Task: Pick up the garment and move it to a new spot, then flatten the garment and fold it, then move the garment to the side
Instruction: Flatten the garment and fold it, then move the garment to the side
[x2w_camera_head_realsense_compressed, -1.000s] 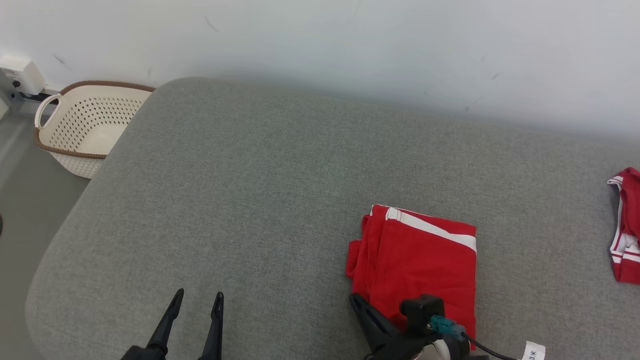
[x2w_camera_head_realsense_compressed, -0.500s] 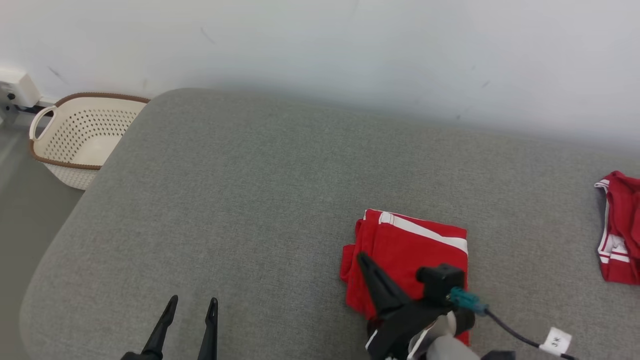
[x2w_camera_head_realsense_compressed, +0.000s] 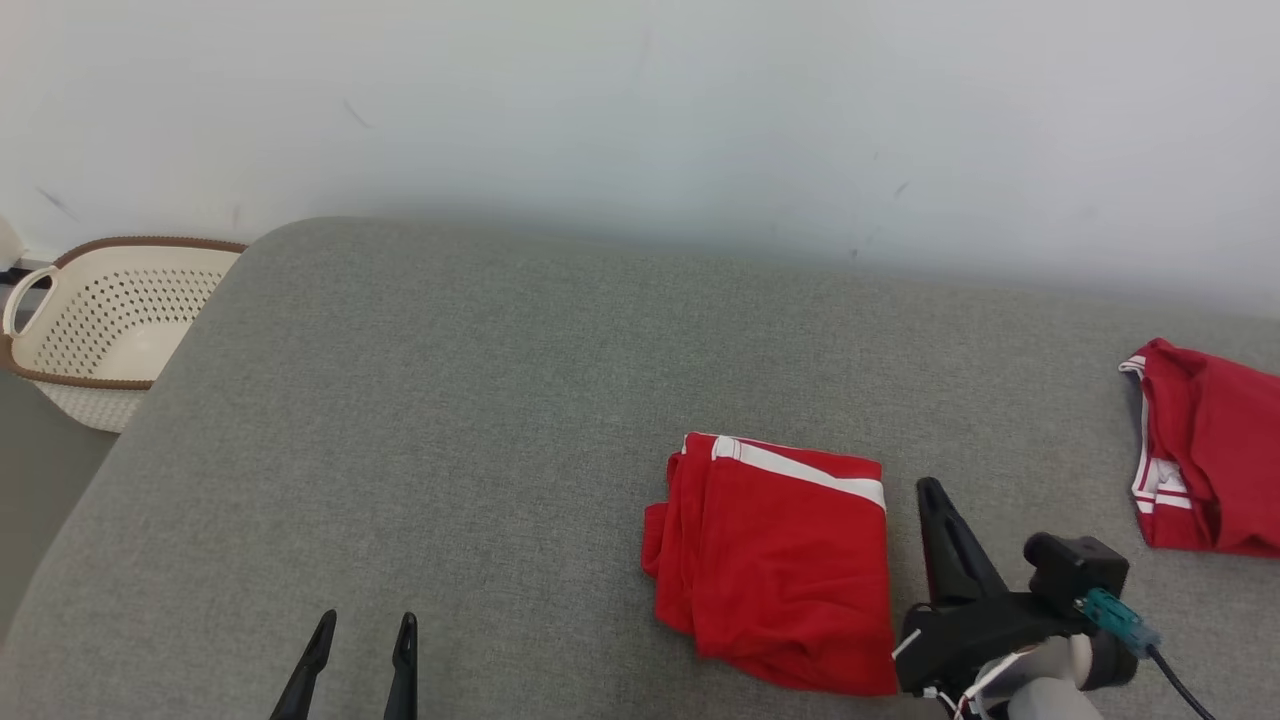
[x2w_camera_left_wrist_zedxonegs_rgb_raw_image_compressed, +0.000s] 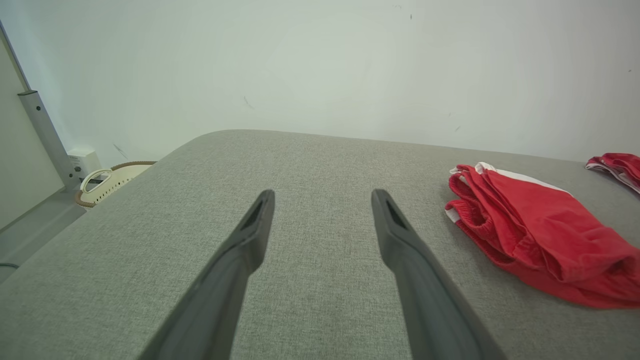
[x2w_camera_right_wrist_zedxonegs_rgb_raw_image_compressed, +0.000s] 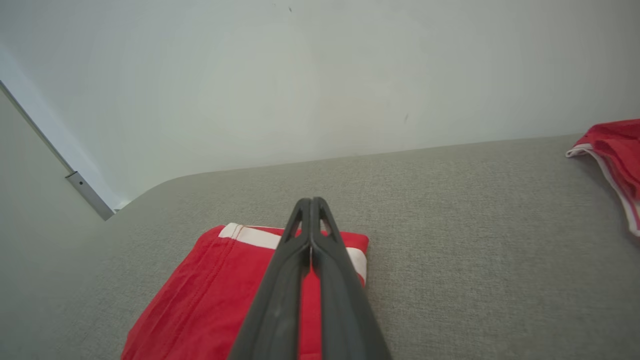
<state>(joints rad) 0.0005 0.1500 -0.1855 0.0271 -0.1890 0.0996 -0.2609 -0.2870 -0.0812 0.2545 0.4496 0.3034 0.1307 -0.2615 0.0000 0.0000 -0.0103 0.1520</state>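
A folded red garment (x2w_camera_head_realsense_compressed: 775, 560) with a white stripe lies on the grey cushioned surface (x2w_camera_head_realsense_compressed: 480, 420), right of centre and near the front. My right gripper (x2w_camera_head_realsense_compressed: 928, 490) is shut with nothing in it, just off the garment's right edge. In the right wrist view the shut right gripper (x2w_camera_right_wrist_zedxonegs_rgb_raw_image_compressed: 311, 202) points over the garment (x2w_camera_right_wrist_zedxonegs_rgb_raw_image_compressed: 210, 285) at its far right corner. My left gripper (x2w_camera_head_realsense_compressed: 365, 625) stands open and empty at the lower left, well left of the garment. The left wrist view has the open left gripper (x2w_camera_left_wrist_zedxonegs_rgb_raw_image_compressed: 322, 197) above bare fabric, with the garment (x2w_camera_left_wrist_zedxonegs_rgb_raw_image_compressed: 530, 225) to its right.
A second red garment (x2w_camera_head_realsense_compressed: 1210, 450) with white trim lies bunched at the far right of the surface. A cream perforated basket (x2w_camera_head_realsense_compressed: 90, 320) stands on the floor beyond the left end. A pale wall runs along the back edge.
The head camera has turned, shifting the whole picture left and down. My shut right gripper has gone from over the garment's near left part to beside its right edge. The left gripper stays open.
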